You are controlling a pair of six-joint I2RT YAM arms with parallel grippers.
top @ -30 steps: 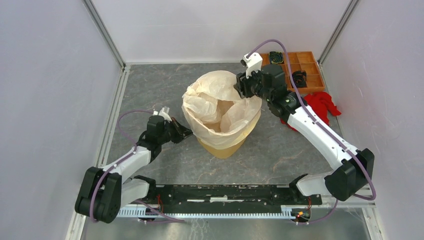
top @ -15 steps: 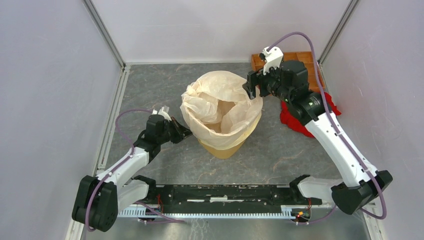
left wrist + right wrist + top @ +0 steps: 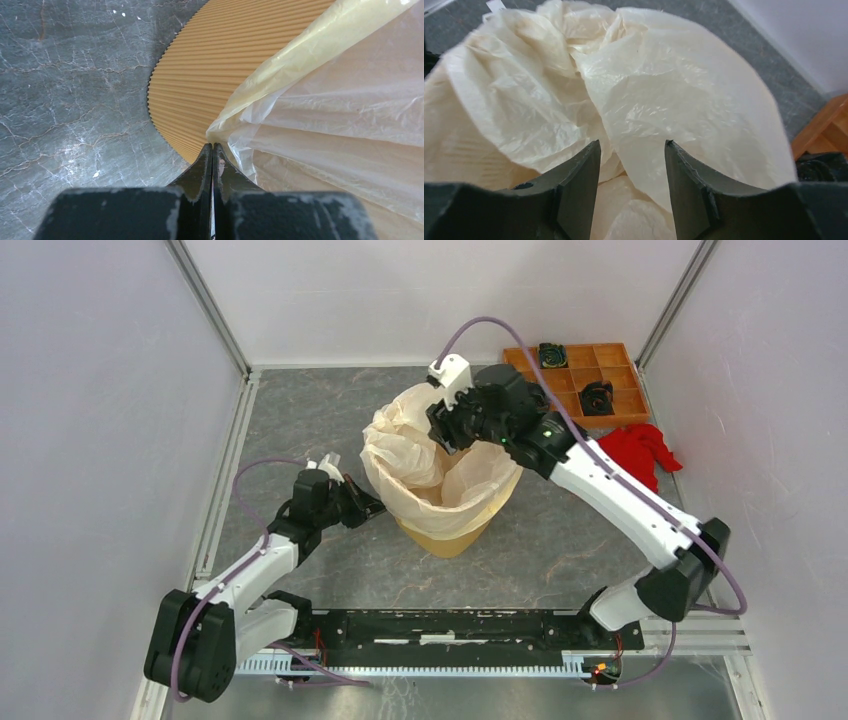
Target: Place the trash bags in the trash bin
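Note:
The cream-white trash bag (image 3: pixel 430 455) lies draped over and into the orange-yellow trash bin (image 3: pixel 445 536) at the table's middle, its mouth crumpled open upward. My left gripper (image 3: pixel 374 507) is at the bin's left side, shut on the bag's edge. In the left wrist view the closed tips (image 3: pixel 213 146) pinch a corner of the bag (image 3: pixel 340 100) against the ribbed bin wall (image 3: pixel 220 60). My right gripper (image 3: pixel 441 430) is open and empty just above the bag's far rim. In the right wrist view its jaws (image 3: pixel 632 145) straddle a fold of the bag (image 3: pixel 649 75) without closing on it.
A flat orange compartment tray (image 3: pixel 612 390) with dark parts sits at the back right, also glimpsed in the right wrist view (image 3: pixel 824 130). A red cloth (image 3: pixel 640 448) lies in front of it. Metal frame posts and white walls enclose the grey marbled table (image 3: pixel 300 420).
My right arm swung left from beside the tray to above the bag's far rim, uncovering the tray and red cloth. My left gripper has stayed in place on the bag's edge.

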